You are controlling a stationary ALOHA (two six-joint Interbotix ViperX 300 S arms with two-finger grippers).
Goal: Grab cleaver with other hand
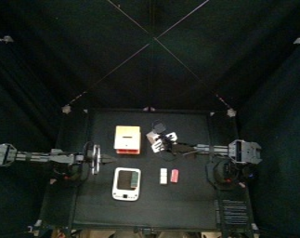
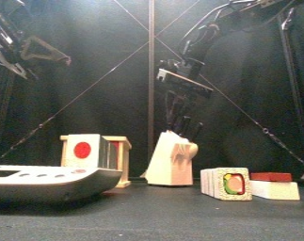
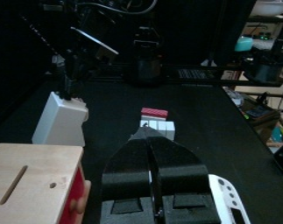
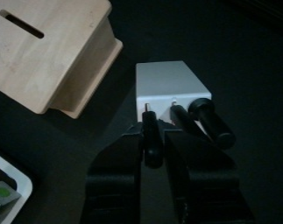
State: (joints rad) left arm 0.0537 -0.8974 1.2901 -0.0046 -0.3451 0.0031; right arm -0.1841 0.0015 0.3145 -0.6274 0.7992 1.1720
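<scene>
While the left arm is being held back at the table's [image 1: 189, 200] nine o'clock edge in the top view, the left gripper [image 3: 152, 144] is being shown by its wrist camera with both jaws pressed together and nothing between them. It is hanging well apart from the cleaver.

Next to the right, a white handheld device [image 1: 127, 183] is being seen at about seven o'clock from the table's middle. A wooden box [image 1: 127, 139] behind a white piece with a red disc is being seen at about eleven o'clock. Just beside that box, at its three o'clock, a white block [image 2: 170, 158] is standing, with dark handles rising from its top.

The cleaver [image 4: 151, 118] is being carried in that block. Only its short dark handle is being shown, and the blade is hidden inside. The right gripper [image 2: 180, 111] is being lowered onto the block from twelve o'clock in the front view. In the right wrist view its two jaws are being held part open around the cleaver's handle, one on either side. A second, thicker dark handle [image 4: 209, 122] is lying just beside the jaws at their two o'clock, outside them.

Farther right in the front view, at the block's four o'clock, a sushi piece [image 2: 227, 182] and a red-topped piece [image 2: 274, 185] are resting on the table, apart from both grippers.
</scene>
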